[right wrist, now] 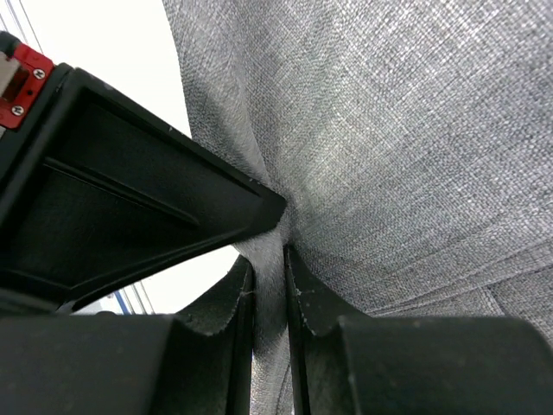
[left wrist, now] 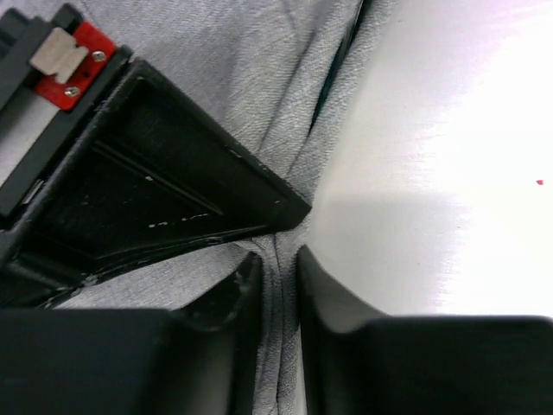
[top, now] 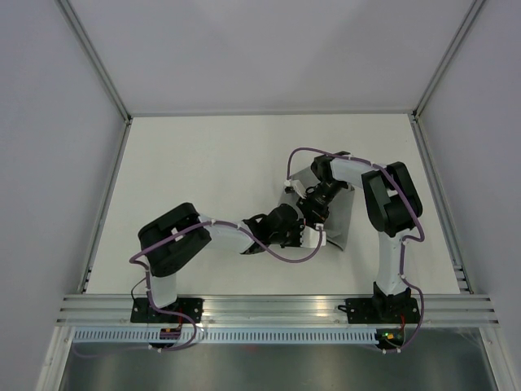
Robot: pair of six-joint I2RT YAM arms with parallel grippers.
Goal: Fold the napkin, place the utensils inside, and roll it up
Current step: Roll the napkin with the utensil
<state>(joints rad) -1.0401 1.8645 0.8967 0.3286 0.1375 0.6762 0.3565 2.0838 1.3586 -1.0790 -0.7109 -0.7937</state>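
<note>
Napkin (top: 340, 221): mid-grey matte woven cloth, right of centre on smooth white surface (top: 203, 179), bunched into soft ridges. Judged folded; roll not yet complete.
Left end effector (left wrist: 278, 259), right end effector (right wrist: 268, 259): black, angular, jaws narrow, each pinching napkin fold.
Utensil (left wrist: 339, 73): thin dark-teal sliver at fold edge, apparently tucked inside.
</note>
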